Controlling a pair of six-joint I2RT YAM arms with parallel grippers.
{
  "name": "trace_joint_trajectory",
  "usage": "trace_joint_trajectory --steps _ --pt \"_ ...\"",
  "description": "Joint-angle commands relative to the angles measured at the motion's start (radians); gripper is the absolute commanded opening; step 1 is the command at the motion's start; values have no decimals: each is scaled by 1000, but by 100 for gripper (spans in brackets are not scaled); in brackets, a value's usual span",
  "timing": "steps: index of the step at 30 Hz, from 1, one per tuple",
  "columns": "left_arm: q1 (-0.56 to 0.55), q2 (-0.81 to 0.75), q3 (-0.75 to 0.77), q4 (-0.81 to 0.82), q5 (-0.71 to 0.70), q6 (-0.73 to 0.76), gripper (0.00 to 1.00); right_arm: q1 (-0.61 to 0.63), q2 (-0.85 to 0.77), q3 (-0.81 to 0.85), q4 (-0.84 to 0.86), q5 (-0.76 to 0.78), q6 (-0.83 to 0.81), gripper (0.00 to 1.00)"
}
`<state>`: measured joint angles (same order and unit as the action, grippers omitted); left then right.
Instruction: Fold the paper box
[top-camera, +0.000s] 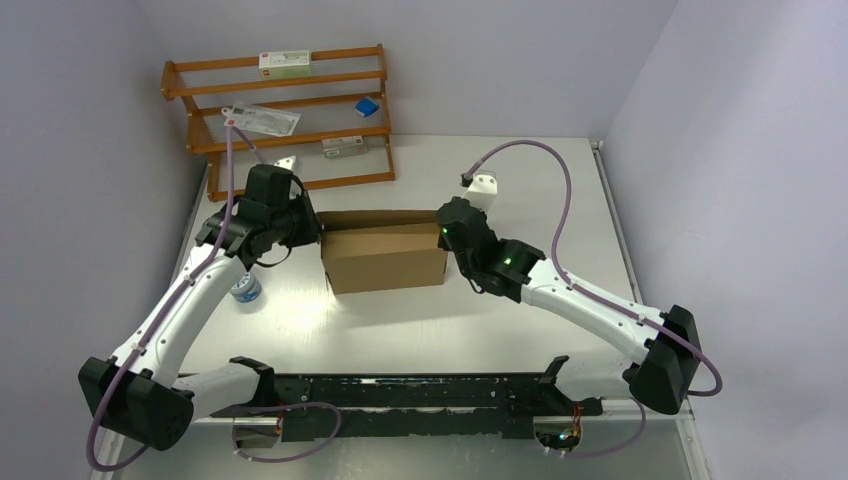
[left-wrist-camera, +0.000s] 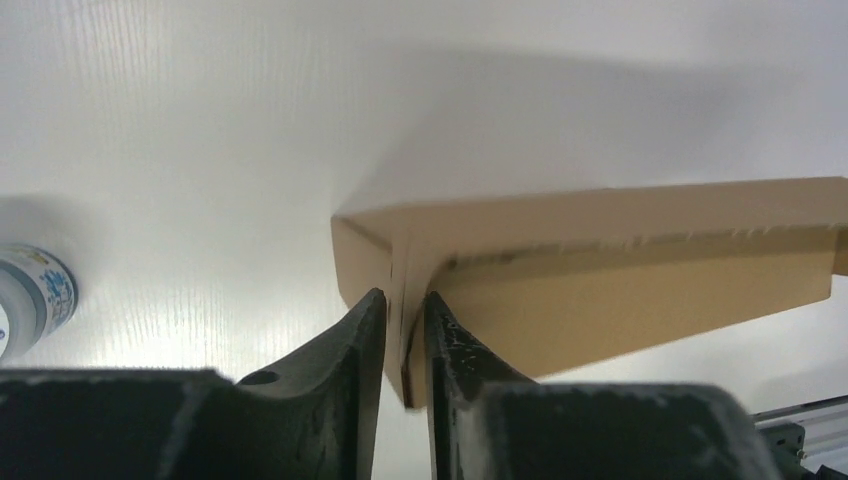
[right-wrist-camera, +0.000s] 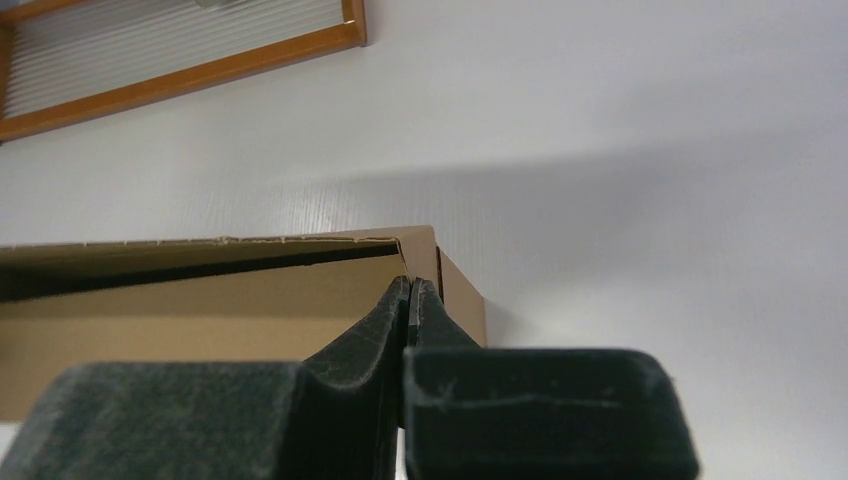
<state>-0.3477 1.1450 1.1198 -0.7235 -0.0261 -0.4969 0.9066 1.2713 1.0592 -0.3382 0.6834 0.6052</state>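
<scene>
Shelving (top-camera: 280, 110) of orange-brown wood stands at the far left of the bench (top-camera: 420, 320), with a white carton (top-camera: 285, 63) on its top tier. Nearer, a small white-and-blue container (top-camera: 246, 290) sits on the bench, partly under the left arm.

The left gripper (left-wrist-camera: 403, 303) is at the left end of the paper box (top-camera: 385, 255). In the left wrist view its fingers (left-wrist-camera: 362, 330) stand a little apart, one on each side of the box's end wall, with the cardboard edge running up between them.

The paper box, plain brown and unprinted, sits about mid-bench between the two arms, with a long side facing the near edge. It is raised into a box shape, and its walls stand upright.

The right gripper (right-wrist-camera: 408, 285) is at the box's right end, and its fingers (right-wrist-camera: 375, 320) are pressed together with only a thin line between them. Their tips meet the upper corner of the end wall; I cannot tell whether any cardboard is caught between them.
</scene>
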Motion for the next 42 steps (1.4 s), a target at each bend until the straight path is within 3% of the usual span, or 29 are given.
trace_joint_trajectory --steps 1,8,14,29,34,42 --pt "7 -12 41 -94 6 13 28 5 7 -19 -77 16 21 0" --pt "7 -22 29 -75 17 12 21 6 20 -24 -60 -6 20 0" --pt "7 22 134 -77 -89 89 35 6 10 -30 -49 -10 -1 0" --pt "7 91 133 -15 -54 148 32 6 -3 -31 -57 -23 2 0" --pt "7 114 123 -8 -49 149 25 6 -5 -32 -57 -24 5 0" --pt "7 76 55 28 13 62 5 6 0 -31 -55 -29 11 0"
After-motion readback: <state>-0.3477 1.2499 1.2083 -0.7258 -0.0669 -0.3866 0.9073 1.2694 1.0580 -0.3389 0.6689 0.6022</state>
